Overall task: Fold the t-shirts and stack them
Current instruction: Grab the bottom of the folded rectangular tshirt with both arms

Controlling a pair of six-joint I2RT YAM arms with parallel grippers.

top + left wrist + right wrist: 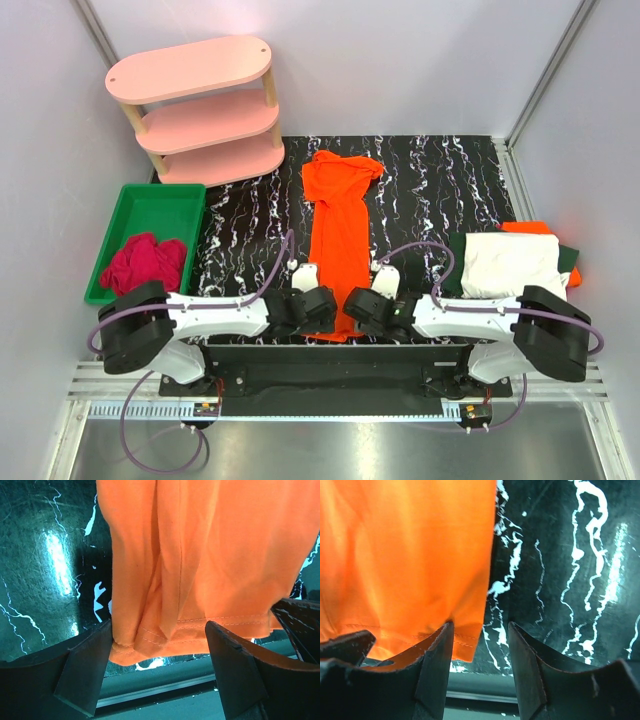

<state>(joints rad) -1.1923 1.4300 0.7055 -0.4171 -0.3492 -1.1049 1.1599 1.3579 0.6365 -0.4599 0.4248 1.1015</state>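
The orange shirt (340, 235) lies as a strip along the surface (440, 190), hem near; the left end effector (160, 650) straddles the hem, the right end effector (481, 655) gapes just right of its corner, both spread and empty: shift the right one left, then pinch together

The bright orange cloth t-shirt (340, 240) lies as a long narrow strip, its far end bunched. Rightward, a folded white t-shirt (510, 265) tops a dark green shirt (568, 258) and an orange shirt (528, 228).
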